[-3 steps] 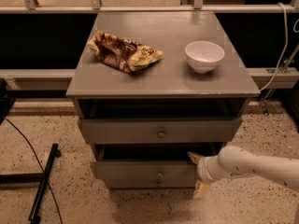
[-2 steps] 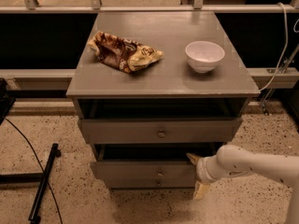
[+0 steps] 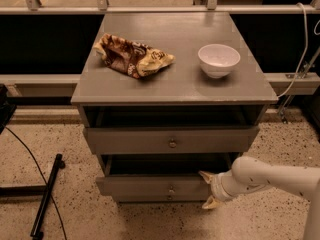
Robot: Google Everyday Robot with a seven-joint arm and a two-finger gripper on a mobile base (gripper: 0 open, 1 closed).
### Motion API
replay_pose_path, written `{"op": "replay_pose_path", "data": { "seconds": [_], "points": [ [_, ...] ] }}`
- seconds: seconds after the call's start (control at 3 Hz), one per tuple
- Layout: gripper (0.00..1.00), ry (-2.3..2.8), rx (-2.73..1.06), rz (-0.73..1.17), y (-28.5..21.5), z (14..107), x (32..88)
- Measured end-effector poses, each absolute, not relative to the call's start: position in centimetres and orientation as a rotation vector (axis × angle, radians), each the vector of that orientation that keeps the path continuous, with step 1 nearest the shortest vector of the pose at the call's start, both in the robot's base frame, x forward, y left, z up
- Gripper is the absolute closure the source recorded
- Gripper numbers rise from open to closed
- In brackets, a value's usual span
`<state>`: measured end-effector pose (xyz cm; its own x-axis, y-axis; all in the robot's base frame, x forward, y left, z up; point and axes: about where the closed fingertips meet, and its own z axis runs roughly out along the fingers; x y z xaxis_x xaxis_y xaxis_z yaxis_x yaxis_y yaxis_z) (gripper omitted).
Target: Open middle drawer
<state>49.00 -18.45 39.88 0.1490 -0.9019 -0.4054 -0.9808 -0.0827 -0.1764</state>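
Gripper [image 3: 206, 189] spread wide, below right end of top drawer [image 3: 125, 140].
Middle drawer [image 3: 145, 185] sits just under top drawer, partly out; pulling its corner instead of the knob [image 3: 171, 189] could rack and jam it.

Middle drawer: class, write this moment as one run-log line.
middle drawer: pulled partly out | gripper: at its front's right end, fingers apart | top drawer: also out
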Motion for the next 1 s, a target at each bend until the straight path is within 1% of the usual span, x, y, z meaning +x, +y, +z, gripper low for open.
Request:
{"op": "replay_pose_path", "data": {
  "seconds": [0.33, 0.67, 1.0],
  "points": [
    [0.65, 1.777, -2.059, 0.294, -18.3, 41.7, 45.6],
    [0.65, 1.716, -2.100, 0.297, -18.1, 44.5, 41.7],
    [0.42, 1.715, -2.102, 0.293, -18.1, 44.7, 41.6]
  ]
}}
